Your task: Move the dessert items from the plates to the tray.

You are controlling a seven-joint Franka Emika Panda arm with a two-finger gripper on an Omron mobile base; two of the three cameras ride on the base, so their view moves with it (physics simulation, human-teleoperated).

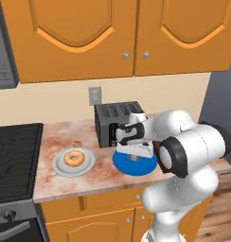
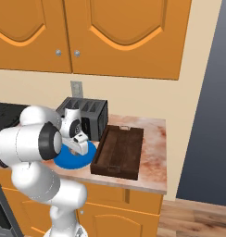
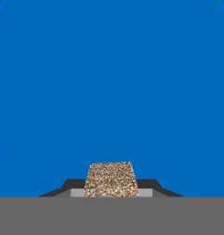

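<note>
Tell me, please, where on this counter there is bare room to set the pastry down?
The tray right of the blue plate lies wholly bare, as does the counter between it and the right edge. Crowded: the toaster stands right behind the blue plate, and the donut fills the grey plate.

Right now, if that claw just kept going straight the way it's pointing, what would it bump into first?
Most likely the small tan pastry piece, which sits between the gripper's fingertips, and right beneath it the blue plate. Whether the pastry is already touched is hard to tell.

The arm hides the tray (image 2: 119,150) in the left view; the end effector (image 3: 111,192) grip is unclear.
</note>
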